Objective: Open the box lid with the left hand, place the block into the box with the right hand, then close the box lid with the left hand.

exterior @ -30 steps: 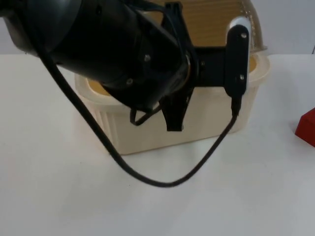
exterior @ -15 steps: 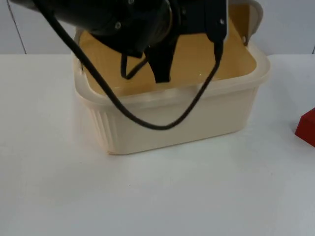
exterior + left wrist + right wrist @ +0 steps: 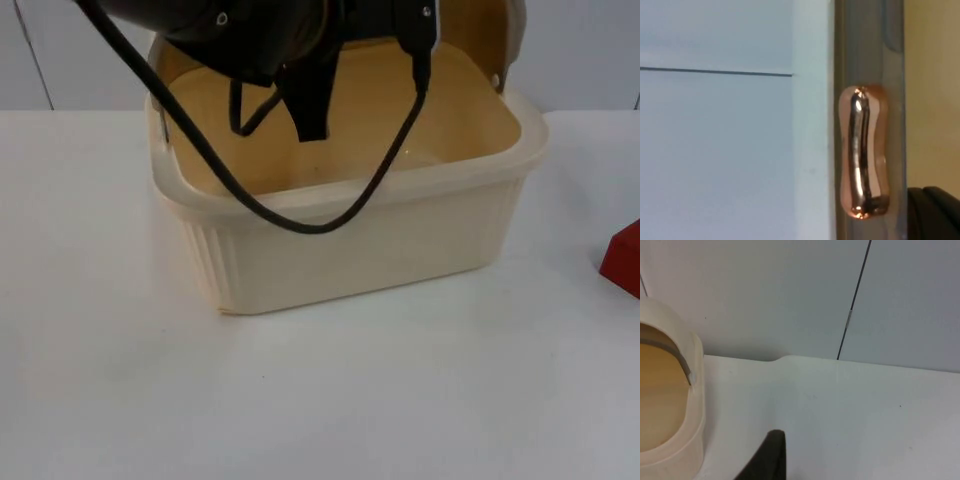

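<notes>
The cream box stands on the white surface with its lid raised upright at the back, so the tan inside is open from above for the block. The left end effector hangs over the box's rear, close to the lid; its wrist view looks along the lid's edge at a copper-coloured handle. Whether it pinches that edge I cannot tell. The red block lies on the surface well apart from the box, not yet picked up. The right end effector waits low over the surface beside the box, and its spread cannot be judged.
</notes>
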Available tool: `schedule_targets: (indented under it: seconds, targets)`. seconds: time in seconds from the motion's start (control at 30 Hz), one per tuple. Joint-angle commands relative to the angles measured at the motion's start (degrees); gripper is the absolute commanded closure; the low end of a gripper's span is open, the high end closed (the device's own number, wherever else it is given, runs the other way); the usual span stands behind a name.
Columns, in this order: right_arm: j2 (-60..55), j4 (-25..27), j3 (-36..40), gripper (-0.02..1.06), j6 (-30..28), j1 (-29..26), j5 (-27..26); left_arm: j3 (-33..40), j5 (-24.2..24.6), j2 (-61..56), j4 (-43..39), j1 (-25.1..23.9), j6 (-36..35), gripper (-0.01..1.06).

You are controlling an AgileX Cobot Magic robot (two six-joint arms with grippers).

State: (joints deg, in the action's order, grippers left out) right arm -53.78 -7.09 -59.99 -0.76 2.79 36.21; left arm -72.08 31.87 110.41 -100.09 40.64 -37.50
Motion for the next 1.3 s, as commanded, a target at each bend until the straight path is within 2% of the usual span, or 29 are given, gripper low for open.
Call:
schedule_targets:
  seconds: [0.0, 0.17, 0.3, 0.4, 0.43, 0.47, 0.5, 0.57, 0.63, 0.7, 0.77, 0.87, 0.9, 0.93, 0.97, 1.03, 1.07, 1.1, 1.2, 1.23, 1.27]
  targets:
    - [0.0, -0.3, -0.5, -0.01, -0.2, 0.3, 0.1, -0.4, 0.5, -0.2, 1.3, 1.0, -0.3, 1.05]
    - [0.0, -0.3, -0.5, -0.01, -0.2, 0.3, 0.1, -0.4, 1.4, -0.2, 8.6, 4.0, -0.3, 1.05]
    - [0.0, -0.3, -0.5, -0.01, -0.2, 0.3, -0.1, -0.1, 5.7, -0.2, 12.6, 8.7, -0.3, 1.05]
    - [0.0, -0.3, -0.5, -0.01, -0.2, 0.3, -0.1, -0.1, 7.1, -1.0, 15.8, 11.2, -0.3, 1.05]
    - [0.0, -0.4, -0.5, -0.01, -0.2, 0.3, 0.0, 0.0, 6.5, -2.1, 18.5, 12.1, -0.3, 1.05]
    - [0.0, -0.5, -0.5, -0.01, -0.2, 0.3, 0.0, 0.9, 3.2, -4.4, 21.0, 13.2, -0.3, 1.05]
    - [0.0, -0.5, -0.5, -0.01, -0.2, 0.3, 0.0, 0.9, 3.2, -4.4, 21.0, 13.2, -0.3, 1.05]
    - [0.0, -0.5, -0.5, -0.01, -0.2, 0.3, -0.2, 2.9, -4.4, -9.3, 24.7, 13.7, -0.3, 1.05]
    - [0.0, -0.5, -0.5, -0.01, -0.2, 0.3, -0.7, 5.1, -9.7, -14.5, 28.4, 13.5, -0.3, 1.05]
    - [0.0, -0.5, -0.5, -0.01, -0.2, 0.3, -1.1, 6.8, -12.4, -19.9, 32.4, 11.8, -0.3, 1.05]
    - [0.0, -0.5, -0.5, -0.01, -0.2, 0.3, -1.2, 7.0, -13.0, -21.4, 33.5, 11.1, -0.3, 1.05]
    - [0.0, -0.3, -0.5, -0.01, -0.2, 0.3, -1.5, 8.4, -18.7, -30.8, 46.3, 2.2, -0.3, 1.05]
    - [0.0, -0.3, -0.5, -0.01, -0.2, 0.3, -1.6, 8.4, -19.6, -33.1, 48.8, -1.2, -0.3, 1.05]
    - [0.0, -0.3, -0.5, -0.01, -0.2, 0.3, -1.6, 8.4, -19.6, -33.1, 48.8, -1.2, -0.3, 1.05]
    - [0.0, -0.3, -0.5, -0.01, -0.2, 0.3, -1.6, 8.4, -20.3, -34.9, 50.5, -4.3, -0.3, 1.05]
    - [0.0, -0.3, -0.5, -0.01, -0.2, 0.3, -1.6, 8.4, -20.2, -38.0, 52.4, -11.9, -1.2, 1.05]
    - [0.0, -0.3, -0.5, -0.01, -0.2, 0.3, -1.6, 8.4, -20.2, -38.0, 52.4, -11.9, -1.2, 1.05]
    - [0.0, -0.3, -0.5, -0.01, -0.2, 0.3, -1.6, 8.4, -19.7, -38.7, 53.1, -15.2, -2.3, 1.05]
    - [0.0, -0.3, -0.5, -0.01, -0.2, 0.3, -1.6, 8.4, -16.3, -39.2, 60.8, -27.9, -4.5, 1.05]
    - [0.0, -0.3, -0.5, -0.01, -0.2, 0.3, -1.6, 8.4, -16.3, -39.2, 60.8, -27.9, -4.5, 1.05]
    - [0.0, -0.3, -0.5, -0.01, -0.2, 0.3, -1.7, 8.4, -15.3, -38.8, 64.2, -30.8, -4.5, 1.05]
